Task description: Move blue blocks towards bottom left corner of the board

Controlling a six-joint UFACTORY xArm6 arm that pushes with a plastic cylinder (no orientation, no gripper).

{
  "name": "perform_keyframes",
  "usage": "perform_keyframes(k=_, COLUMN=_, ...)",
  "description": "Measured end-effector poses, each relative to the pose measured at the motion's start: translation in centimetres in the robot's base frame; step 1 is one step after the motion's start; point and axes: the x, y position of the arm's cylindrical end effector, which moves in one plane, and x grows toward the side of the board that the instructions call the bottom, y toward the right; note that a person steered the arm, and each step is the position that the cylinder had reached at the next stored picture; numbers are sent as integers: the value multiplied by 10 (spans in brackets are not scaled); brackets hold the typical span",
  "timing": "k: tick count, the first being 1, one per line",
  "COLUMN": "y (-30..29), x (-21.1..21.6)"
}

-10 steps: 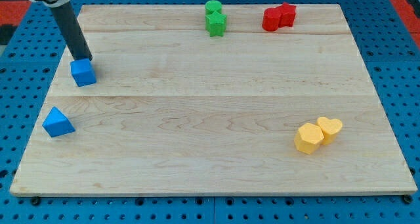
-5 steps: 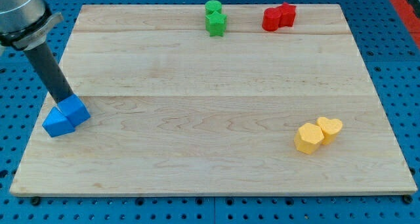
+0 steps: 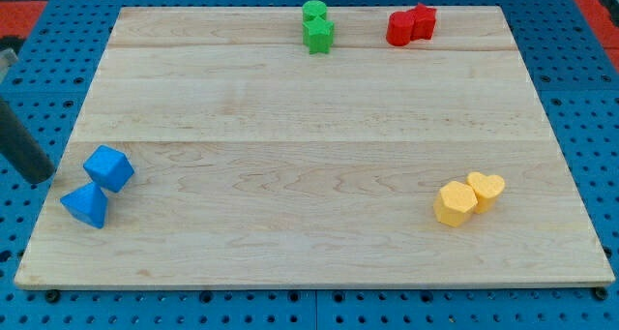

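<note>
While the two blue blocks sit close to the bottom left of the pale wooden board [image 3: 309, 88], I judge them light, rigid and smooth-sided, likely to slide easily and to twist if pushed off-centre. The blue cube-like block [image 3: 108, 167] lies just above and to the view's right of the blue wedge-shaped block [image 3: 86, 205], and the two touch or nearly touch. I have no fingers to close, only a bare rod, so nothing is grasped; any contact must be a push on a flat face, from the upper right side, aimed towards the corner.

My dark rod leans in from the view's left edge, and my tip [image 3: 41, 179] rests just off the board's left edge, near both blue blocks but apart from them.

Two green blocks [image 3: 315, 27] and two red blocks [image 3: 411, 24] sit along the top; two yellow blocks [image 3: 468, 198] lie at lower right.
</note>
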Motion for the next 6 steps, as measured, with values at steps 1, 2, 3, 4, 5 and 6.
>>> perform_keyframes(k=1, y=24, x=-11)
perform_keyframes(k=2, y=34, x=-20)
perform_keyframes(k=3, y=42, x=-23)
perform_keyframes(k=4, y=67, x=-22)
perform_keyframes(k=5, y=76, x=-19)
perform_keyframes(k=6, y=76, x=-8)
